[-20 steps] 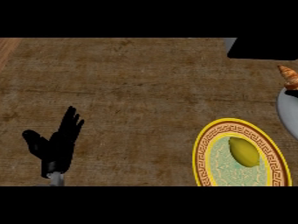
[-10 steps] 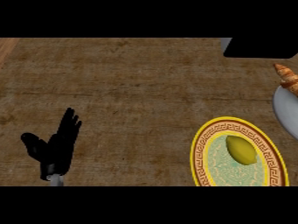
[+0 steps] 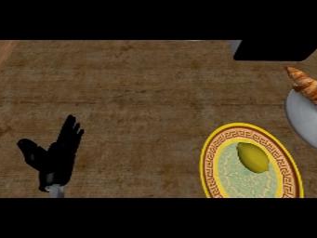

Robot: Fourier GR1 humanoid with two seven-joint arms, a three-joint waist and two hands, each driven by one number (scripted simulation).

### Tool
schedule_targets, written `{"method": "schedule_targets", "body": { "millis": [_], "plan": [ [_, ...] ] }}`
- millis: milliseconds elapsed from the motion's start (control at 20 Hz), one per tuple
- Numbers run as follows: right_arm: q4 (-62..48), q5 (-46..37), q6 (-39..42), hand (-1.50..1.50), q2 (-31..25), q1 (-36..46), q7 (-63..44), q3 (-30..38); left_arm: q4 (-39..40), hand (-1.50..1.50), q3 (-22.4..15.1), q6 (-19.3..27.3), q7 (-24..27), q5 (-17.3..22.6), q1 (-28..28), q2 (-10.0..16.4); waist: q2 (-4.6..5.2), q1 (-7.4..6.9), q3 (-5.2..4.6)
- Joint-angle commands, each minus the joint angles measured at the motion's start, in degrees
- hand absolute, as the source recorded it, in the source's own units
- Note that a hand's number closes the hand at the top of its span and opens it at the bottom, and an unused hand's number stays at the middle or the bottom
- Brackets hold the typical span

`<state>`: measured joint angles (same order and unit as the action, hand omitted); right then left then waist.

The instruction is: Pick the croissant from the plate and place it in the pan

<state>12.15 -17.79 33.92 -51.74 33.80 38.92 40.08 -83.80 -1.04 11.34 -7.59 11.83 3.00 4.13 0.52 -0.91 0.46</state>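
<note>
Illumination: dim, even, diffuse; source direction cannot be told. Counter [image 3: 140,93]: shown muted brown, tone mottled edge to edge. Pan [image 3: 315,125]: pale grey sheen noted, brightest area. Left hand [image 3: 54,155]: reduced to flat black silhouette, surface detail lost. Plate [image 3: 209,162]: yellow rim shown saturated.

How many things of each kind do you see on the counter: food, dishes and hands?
Food: 2, the croissant and a yellow fruit
Dishes: 2, the plate and the pan
Hands: 1, the left robot hand
Total: 5
</note>
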Motion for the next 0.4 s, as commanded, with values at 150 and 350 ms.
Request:
{"method": "schedule_targets", "body": {
  "millis": [150,350],
  "plan": [
    [1.89,1.64,10.29,-1.5,1.26,-6.98,9.81,-0.96,2.06,0.0,1.13,0.81,-0.9,0.01,-1.89,0.06,-0.19,0.95,-0.24],
    [2.98,3.09,9.06,-1.5,0.03,-10.1,11.33,-0.66,0.97,0.0,0.28,-1.07,0.77,0.4,1.12,-0.09,-0.18,0.47,-0.18]
  ]
}}
